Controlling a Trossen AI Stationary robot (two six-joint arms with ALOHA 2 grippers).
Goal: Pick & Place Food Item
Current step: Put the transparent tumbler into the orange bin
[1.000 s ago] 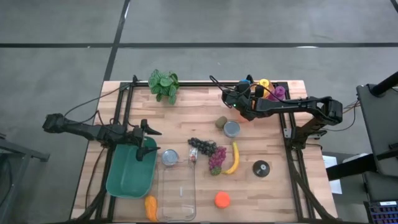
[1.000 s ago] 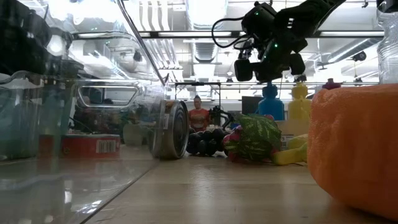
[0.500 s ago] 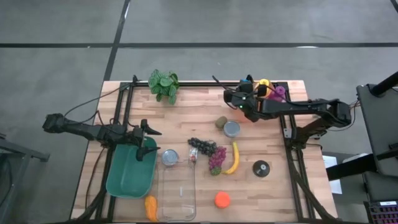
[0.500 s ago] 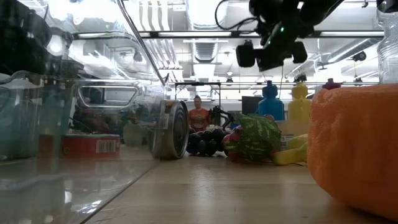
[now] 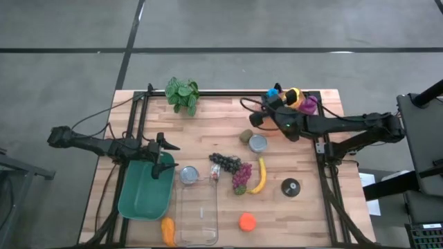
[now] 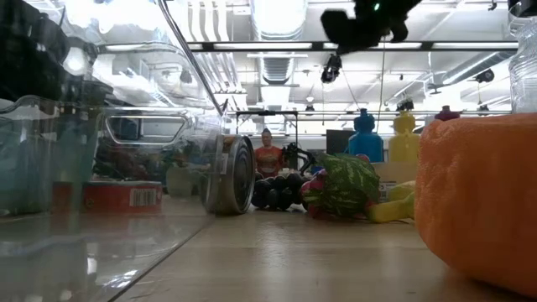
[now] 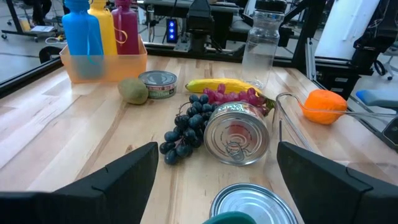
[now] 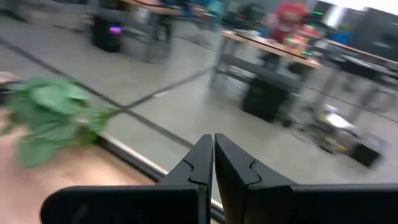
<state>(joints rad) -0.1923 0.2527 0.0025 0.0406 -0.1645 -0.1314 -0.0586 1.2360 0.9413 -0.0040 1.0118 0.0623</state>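
Food lies mid-table in the high view: a kiwi (image 5: 246,135), a flat tin (image 5: 258,144), dark grapes (image 5: 223,162), red grapes (image 5: 241,177), a banana (image 5: 260,176) and an orange (image 5: 247,221). My left gripper (image 5: 162,153) hangs open over the far rim of the green bin (image 5: 144,194); its wrist view (image 7: 214,158) looks at the grapes (image 7: 186,127) and a can lying on its side (image 7: 236,134). My right gripper (image 5: 253,117) is shut and empty, raised above the table's far part beyond the kiwi. It shows high in the low view (image 6: 361,17), and its wrist view (image 8: 213,149) looks level into the room.
A clear container (image 5: 199,213) and a tin can (image 5: 188,174) sit beside the bin, with an orange item (image 5: 167,230) at the near edge. A plant (image 5: 182,94) and a tray of coloured bottles (image 5: 294,98) stand at the far edge. A black disc (image 5: 291,187) lies right of the banana.
My right gripper, shut throughout, has risen steadily from well above the far part of the table, climbing to the top of the low view, while its arm has stretched out straighter toward the table's right. The left arm and all objects have kept still.
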